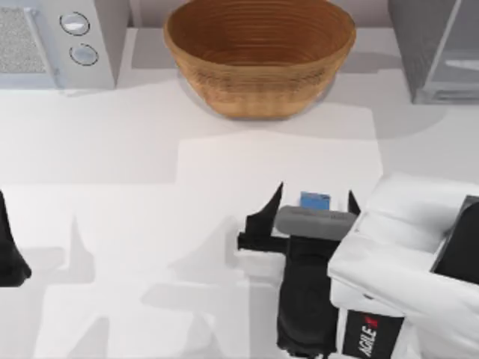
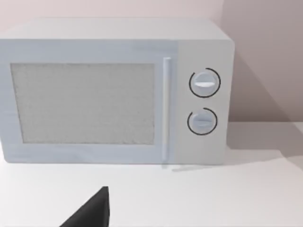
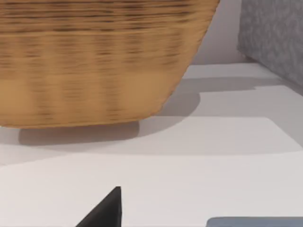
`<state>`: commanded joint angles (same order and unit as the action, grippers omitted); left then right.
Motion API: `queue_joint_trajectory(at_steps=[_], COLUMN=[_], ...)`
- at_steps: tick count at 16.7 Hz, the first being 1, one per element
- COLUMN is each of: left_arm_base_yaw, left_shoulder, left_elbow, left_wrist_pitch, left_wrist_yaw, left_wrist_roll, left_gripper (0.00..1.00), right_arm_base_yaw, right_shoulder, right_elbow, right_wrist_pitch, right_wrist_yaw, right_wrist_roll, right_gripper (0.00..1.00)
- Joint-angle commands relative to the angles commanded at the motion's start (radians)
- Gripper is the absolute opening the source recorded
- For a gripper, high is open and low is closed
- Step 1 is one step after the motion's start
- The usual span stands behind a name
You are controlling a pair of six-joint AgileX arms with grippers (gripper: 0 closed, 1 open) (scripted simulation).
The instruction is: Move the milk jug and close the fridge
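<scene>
Right gripper [image 1: 316,200] sits at the near side of the table, right of centre, fingers spread wide apart with the milk jug [image 1: 315,200] between them. One dark fingertip [image 1: 274,196] stands left of the jug, the other just right of it; neither looks pressed against the carton, so released, not grasping. Only the jug's blue top shows from above, just past the grey gripper body. In the right wrist view a blue-grey edge of the jug [image 3: 255,222] peeks in near one black fingertip [image 3: 108,212].

Left gripper [image 1: 11,258] parked at the table's left edge, near side; cannot tell its finger state. One black fingertip [image 2: 92,213] shows in the left wrist view.

White table [image 1: 150,172] mid-ground bare. Farther back, centre: big woven basket [image 1: 258,52]. Far left: light-grey box with two round knobs [image 1: 56,41] and mesh panel. Far right corner: fridge [image 1: 438,48], grey speckled, pale door panel facing the table; whether the door is ajar cannot be told.
</scene>
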<state>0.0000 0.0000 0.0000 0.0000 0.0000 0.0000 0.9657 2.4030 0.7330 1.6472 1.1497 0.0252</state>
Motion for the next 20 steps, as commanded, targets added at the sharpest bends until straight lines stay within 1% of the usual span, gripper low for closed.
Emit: queue_joint_trajectory(at_steps=[10, 11, 20], left_arm_base_yaw=[0.000, 0.000, 0.000], left_shoulder=[0.000, 0.000, 0.000], left_elbow=[0.000, 0.000, 0.000], left_wrist_pitch=[0.000, 0.000, 0.000], left_wrist_yaw=[0.000, 0.000, 0.000], left_wrist_roll=[0.000, 0.000, 0.000], left_gripper=[1.00, 1.00, 1.00], right_arm_base_yaw=[0.000, 0.000, 0.002], right_shoulder=[0.000, 0.000, -0.005], right_elbow=[0.000, 0.000, -0.002], right_wrist_pitch=[0.000, 0.000, -0.003], right_wrist_yaw=[0.000, 0.000, 0.000], right_wrist_roll=[0.000, 0.000, 0.001], right_gripper=[0.02, 0.00, 0.00])
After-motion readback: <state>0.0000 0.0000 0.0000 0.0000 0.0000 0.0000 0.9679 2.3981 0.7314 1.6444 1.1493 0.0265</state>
